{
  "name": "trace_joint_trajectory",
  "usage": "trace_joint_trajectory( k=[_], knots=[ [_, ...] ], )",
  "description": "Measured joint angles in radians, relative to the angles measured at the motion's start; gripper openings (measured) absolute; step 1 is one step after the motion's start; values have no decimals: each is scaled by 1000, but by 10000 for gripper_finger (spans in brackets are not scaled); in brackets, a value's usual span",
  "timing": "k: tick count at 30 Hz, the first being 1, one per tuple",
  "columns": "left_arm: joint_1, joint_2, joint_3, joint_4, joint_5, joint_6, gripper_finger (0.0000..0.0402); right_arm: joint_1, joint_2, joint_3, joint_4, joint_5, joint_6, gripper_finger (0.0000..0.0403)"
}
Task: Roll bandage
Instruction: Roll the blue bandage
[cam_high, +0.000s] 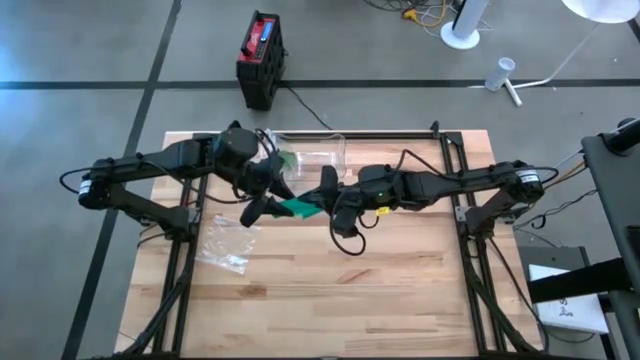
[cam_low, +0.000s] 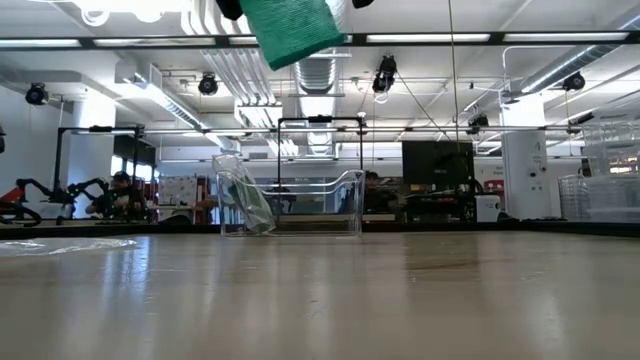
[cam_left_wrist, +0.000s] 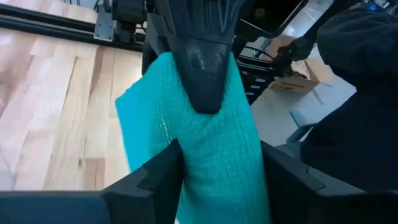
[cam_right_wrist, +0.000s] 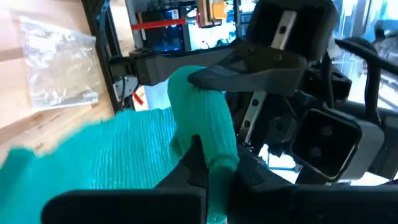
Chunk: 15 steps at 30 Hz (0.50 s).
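The teal woven bandage hung mid-air, largely unrolled, the right gripper pinching it at three o'clock, the left gripper spread around it.

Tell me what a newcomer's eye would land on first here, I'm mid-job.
The teal bandage, held above mid-table between both grippers: the right gripper is shut on it, and the left gripper's fingers stand on either side of the cloth. Next, the clear plastic container at the table's far edge, and a crumpled clear plastic bag lying on the wood below the left arm.
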Motion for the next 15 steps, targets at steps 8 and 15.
trace_joint_trajectory(
  k=[8, 15],
  knots=[
    [-1, 29, 0, -6, -3, 5, 155, 0, -4, 0, -40, -15, -10, 10],
    [-2, 43, -2, -19, -94, 65, 64, -3, -6, 1, -107, 0, 180, 75]
  ],
)
